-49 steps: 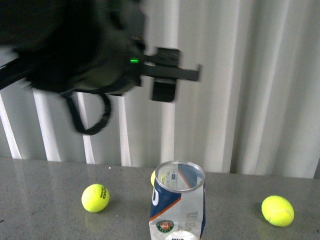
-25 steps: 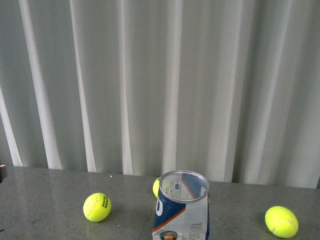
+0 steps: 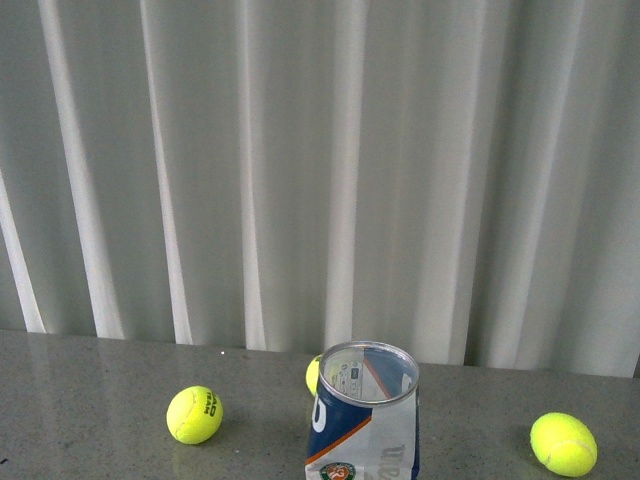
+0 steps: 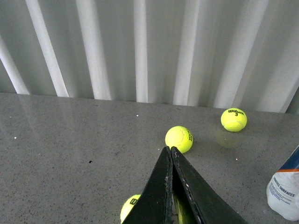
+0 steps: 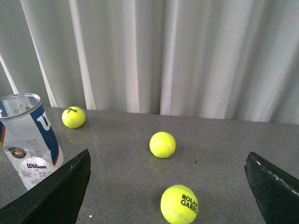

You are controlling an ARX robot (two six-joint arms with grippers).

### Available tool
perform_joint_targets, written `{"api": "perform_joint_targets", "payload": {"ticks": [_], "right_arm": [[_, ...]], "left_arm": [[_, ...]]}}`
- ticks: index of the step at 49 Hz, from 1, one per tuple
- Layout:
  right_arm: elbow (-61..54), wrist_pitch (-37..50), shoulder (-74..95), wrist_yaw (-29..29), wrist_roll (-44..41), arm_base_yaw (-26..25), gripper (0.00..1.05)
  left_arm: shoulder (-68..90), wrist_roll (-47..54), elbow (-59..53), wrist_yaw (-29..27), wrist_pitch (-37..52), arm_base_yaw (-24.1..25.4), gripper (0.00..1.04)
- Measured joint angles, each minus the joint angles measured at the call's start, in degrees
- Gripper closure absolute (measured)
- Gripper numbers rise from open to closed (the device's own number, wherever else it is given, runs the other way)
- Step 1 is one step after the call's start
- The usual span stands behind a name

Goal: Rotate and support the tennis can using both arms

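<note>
Open can [image 3: 364, 413] sits upright on the tabletop [image 3: 90, 400], left gripper [image 4: 171, 151] pinched together, right gripper [image 5: 168, 186] spread wide.

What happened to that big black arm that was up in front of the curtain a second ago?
It swung out of the front view, leaving only the curtain there. The tennis can stands open-topped on the table as before, the balls around it unmoved; nothing was grasped or released.
</note>
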Motion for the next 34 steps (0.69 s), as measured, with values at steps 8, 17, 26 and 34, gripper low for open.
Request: {"api": "perform_joint_targets", "payload": {"ticks": [8,17,26,34], "right_arm": [[0.0,0.0,0.0,0.0,0.0,0.0,0.07],[0.0,0.0,0.0,0.0,0.0,0.0,0.07],[0.0,0.0,0.0,0.0,0.0,0.0,0.07],[0.0,0.0,0.0,0.0,0.0,0.0,0.07]], "left_arm": [[-5.4,0.0,-2.0,4.4,-3.3,3.5,1.01],[-11.1,0.0,-3.6,6.0,-7.3,6.1,1.01],[-15.0,0.0,-5.0,6.3,-8.5,6.2,1.01],[-20.9,0.0,-5.1,6.3,-13.8,6.2,1.01]]}}
